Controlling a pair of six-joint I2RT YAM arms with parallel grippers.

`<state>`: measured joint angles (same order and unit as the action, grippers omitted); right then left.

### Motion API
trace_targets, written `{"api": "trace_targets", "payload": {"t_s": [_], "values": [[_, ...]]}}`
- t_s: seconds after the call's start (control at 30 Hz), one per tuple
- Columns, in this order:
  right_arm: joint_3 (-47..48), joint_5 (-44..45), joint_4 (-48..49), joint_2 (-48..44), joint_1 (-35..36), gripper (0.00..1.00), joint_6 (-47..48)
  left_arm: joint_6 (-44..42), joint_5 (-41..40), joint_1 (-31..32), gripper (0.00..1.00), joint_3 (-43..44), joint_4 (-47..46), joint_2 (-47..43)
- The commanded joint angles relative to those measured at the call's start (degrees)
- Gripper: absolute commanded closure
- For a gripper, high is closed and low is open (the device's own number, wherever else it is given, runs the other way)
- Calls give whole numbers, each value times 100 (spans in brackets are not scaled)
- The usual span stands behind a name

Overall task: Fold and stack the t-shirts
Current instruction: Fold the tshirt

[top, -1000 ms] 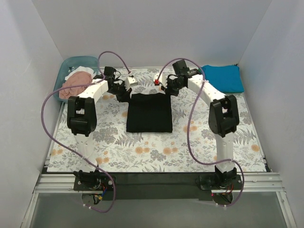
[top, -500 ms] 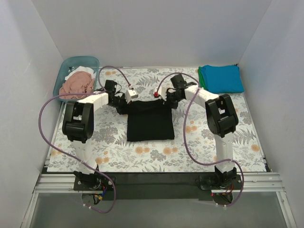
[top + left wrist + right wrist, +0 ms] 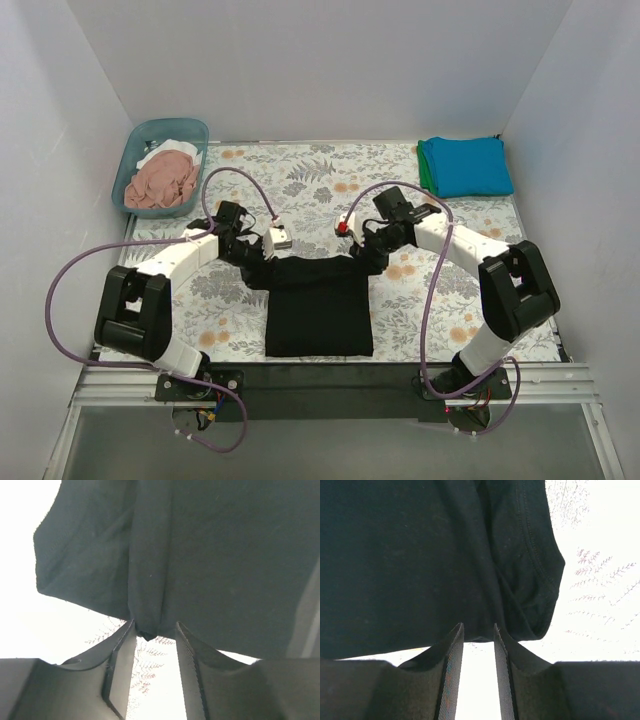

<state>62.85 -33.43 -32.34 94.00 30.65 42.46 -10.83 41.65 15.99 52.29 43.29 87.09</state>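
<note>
Black t-shirt (image 3: 318,310): you find it folded on the floral cloth (image 3: 300,180), close to the near table edge, between both arms.
Left gripper (image 3: 155,630): it is letting go of a bunched fold at the shirt's far left corner.
Right gripper (image 3: 477,632): it is letting go of the shirt's edge at the far right corner.
Stack: a teal-blue t-shirt (image 3: 468,165) lies folded on a green t-shirt (image 3: 424,170), far right.
Tub (image 3: 160,128): it holds a pink t-shirt (image 3: 158,185) and a white t-shirt (image 3: 165,150), far left.

Black t-shirt (image 3: 320,310), folded to a rectangle, lies flat at near centre with its far corners bunched; teal-blue t-shirt (image 3: 468,166) sits folded atop green t-shirt (image 3: 424,170), far right; pink t-shirt (image 3: 160,184) and white t-shirt (image 3: 162,152) lie crumpled, far left.
</note>
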Motion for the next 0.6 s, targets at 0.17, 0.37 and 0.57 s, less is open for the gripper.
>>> {"api": "trace_targets", "payload": {"t_s": [0.17,0.37,0.57], "values": [[1666,-963,-255,854,-402,73,-1439,660,179,580,60,738,-1005,-43],[2591,-1842,-229,2111,-394,85,-2443,986,27,1187,58,1028,-1533,589],[2917,-2510,-150,2895,-350,87,-3015,899,-227,1486,56,994,-1832,1029]]}}
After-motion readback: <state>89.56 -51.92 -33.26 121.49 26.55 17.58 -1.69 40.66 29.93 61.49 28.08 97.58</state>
